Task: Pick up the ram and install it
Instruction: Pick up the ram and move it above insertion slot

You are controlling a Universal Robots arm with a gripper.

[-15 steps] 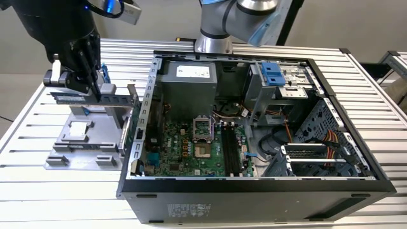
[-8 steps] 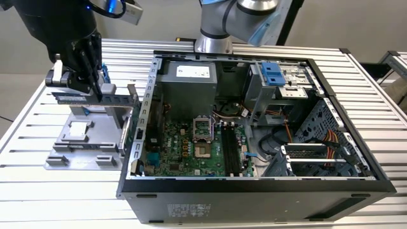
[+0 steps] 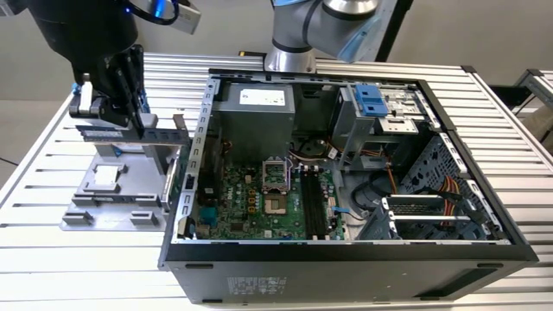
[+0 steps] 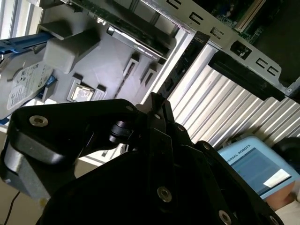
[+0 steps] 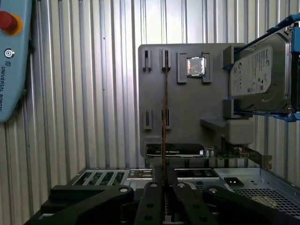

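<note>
We see the gripper [image 5: 164, 182] clenched on the ram [image 5: 165, 117], just outside the open case [image 3: 346, 259]. Pick looks done; install not yet.

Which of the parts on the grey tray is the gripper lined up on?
The ram, the thin stick seen edge-on, running straight to the gripper. The square chip and silver hard drive sit off to one side.

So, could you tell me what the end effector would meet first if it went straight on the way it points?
Probably the grey holder tray: the end effector points down at it, and the ram it grips would touch first. The gap is unclear.
</note>
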